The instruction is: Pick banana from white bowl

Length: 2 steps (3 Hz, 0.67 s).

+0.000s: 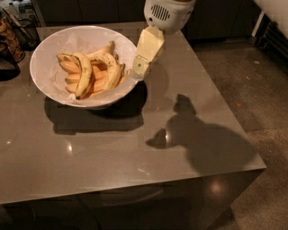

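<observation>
Camera view: pincer (137, 73) at white bowl (47, 49) right rim, banana (84, 74) left of it; state unclear

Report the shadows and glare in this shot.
Camera view: the arm throws a dark shadow on the table right of centre, another lies under the white bowl; small glare spots dot the glossy top; the gripper, at the bowl's right rim, and the banana are well lit.

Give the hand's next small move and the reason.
Probably move the hand inward over the white bowl: it hangs at the bowl's right-hand rim in the view, while the speckled banana lies nearer the middle, not yet beneath it.
</observation>
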Tool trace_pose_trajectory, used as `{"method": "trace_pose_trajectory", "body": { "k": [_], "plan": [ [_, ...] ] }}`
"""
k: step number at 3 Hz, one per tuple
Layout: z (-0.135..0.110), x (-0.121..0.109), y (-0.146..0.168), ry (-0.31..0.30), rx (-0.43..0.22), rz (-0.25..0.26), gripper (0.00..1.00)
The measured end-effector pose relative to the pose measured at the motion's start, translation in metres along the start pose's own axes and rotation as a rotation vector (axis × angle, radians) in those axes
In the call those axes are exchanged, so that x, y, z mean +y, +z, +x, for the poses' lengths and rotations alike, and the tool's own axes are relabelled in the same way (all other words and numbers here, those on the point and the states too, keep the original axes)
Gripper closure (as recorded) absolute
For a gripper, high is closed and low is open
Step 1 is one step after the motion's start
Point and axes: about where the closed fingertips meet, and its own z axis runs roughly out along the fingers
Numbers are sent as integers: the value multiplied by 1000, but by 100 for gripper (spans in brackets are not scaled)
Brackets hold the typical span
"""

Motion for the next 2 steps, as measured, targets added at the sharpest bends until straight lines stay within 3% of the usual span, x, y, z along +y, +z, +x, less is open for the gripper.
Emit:
{"method": "trace_pose_trajectory", "body": {
  "k": [1, 2],
  "plan": [
    [-18, 6, 10, 3, -30, -33, 0],
    [-52, 14, 23, -13, -1, -46, 0]
  ]
}}
